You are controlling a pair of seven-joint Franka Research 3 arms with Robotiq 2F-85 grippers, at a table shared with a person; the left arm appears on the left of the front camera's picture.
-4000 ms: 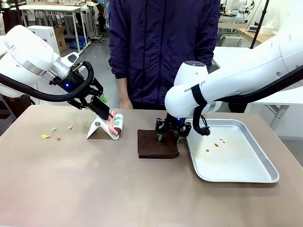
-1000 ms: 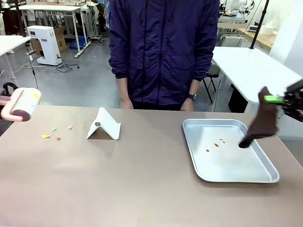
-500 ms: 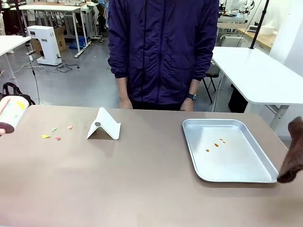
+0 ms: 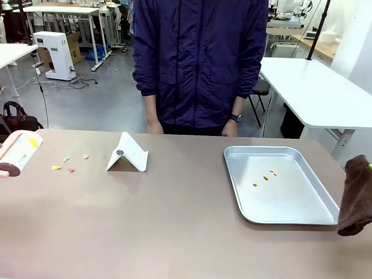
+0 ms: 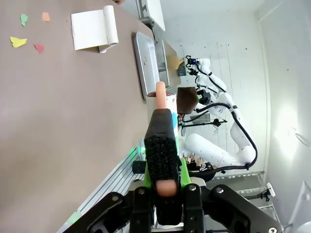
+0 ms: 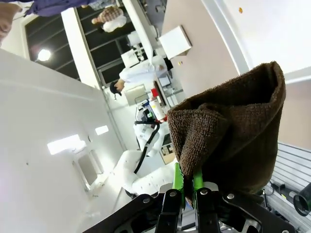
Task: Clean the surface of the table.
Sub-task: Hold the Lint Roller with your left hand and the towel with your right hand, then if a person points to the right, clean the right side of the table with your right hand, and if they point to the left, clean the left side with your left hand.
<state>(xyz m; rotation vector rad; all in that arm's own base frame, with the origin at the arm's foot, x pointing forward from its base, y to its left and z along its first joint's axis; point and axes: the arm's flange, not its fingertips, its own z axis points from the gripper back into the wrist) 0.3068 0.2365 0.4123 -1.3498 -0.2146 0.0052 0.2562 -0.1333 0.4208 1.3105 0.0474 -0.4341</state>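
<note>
The table (image 4: 174, 221) has a plain brown top with small paper scraps (image 4: 63, 165) near its far left. At the left edge of the front view hangs a lint roller (image 4: 20, 153), a little above the table. In the left wrist view my left gripper (image 5: 163, 162) is shut on the roller's pink handle (image 5: 160, 94). A dark brown cloth (image 4: 356, 195) hangs past the table's right edge. My right gripper (image 6: 187, 180) is shut on this cloth (image 6: 233, 141), which drapes over its fingers and hides the tips.
A silver tray (image 4: 325, 203) with a few orange crumbs (image 4: 265, 177) lies on the right half of the table. A white folded stand (image 4: 128, 154) sits at the back left. A person in a dark jacket (image 4: 200, 64) stands at the far side, hands down.
Over the last second the cloth shifted slightly lower beside the table's right edge. The roller sank lower at the left edge and now sits slightly further in.
</note>
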